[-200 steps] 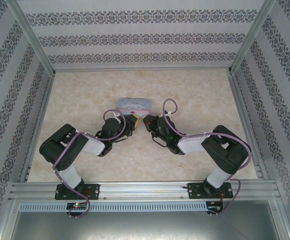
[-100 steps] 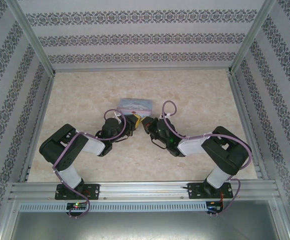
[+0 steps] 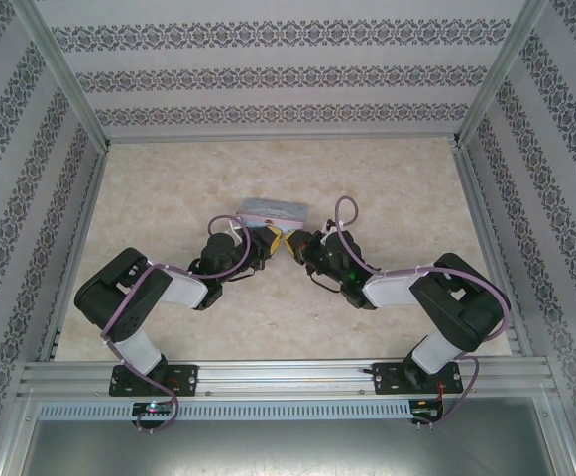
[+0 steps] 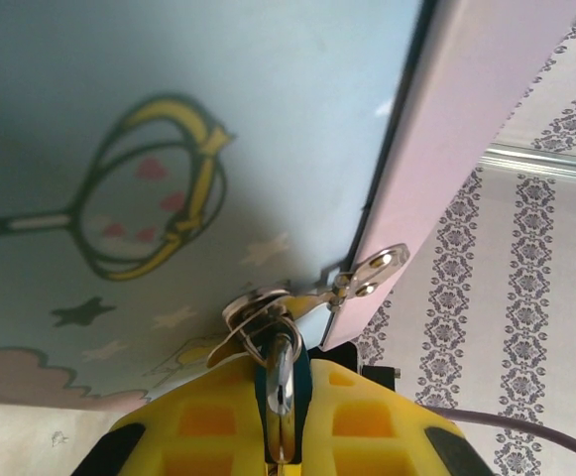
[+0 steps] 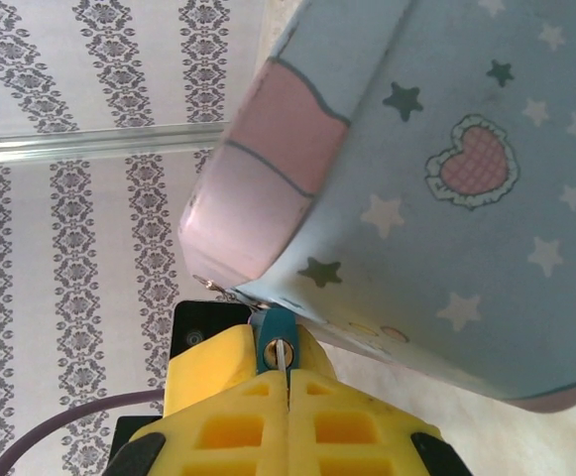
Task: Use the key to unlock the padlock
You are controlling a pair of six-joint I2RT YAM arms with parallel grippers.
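The padlock (image 4: 301,374) is a tiny teal body with a bright metal shackle, hooked through the silver hasp (image 4: 370,275) on the edge of the pale-blue tin (image 4: 169,109). The tin stands near the middle of the marbled table (image 3: 169,178), and both arms meet just at its near side. In the left wrist view the lock's long axis runs along the gripper's own line, with the shackle end toward the hasp and the body drawn back between the yellow pads. The left gripper (image 4: 283,387) is nearly closed and pinches that body from both sides. In the right wrist view the lock's teal end face, with its small keyhole, is turned toward the right gripper (image 5: 288,382). That gripper's jaws are pressed together on the key (image 5: 286,359), a thin grey sliver lying lengthwise between them. Its tip points at the keyhole, but I cannot tell whether it has entered
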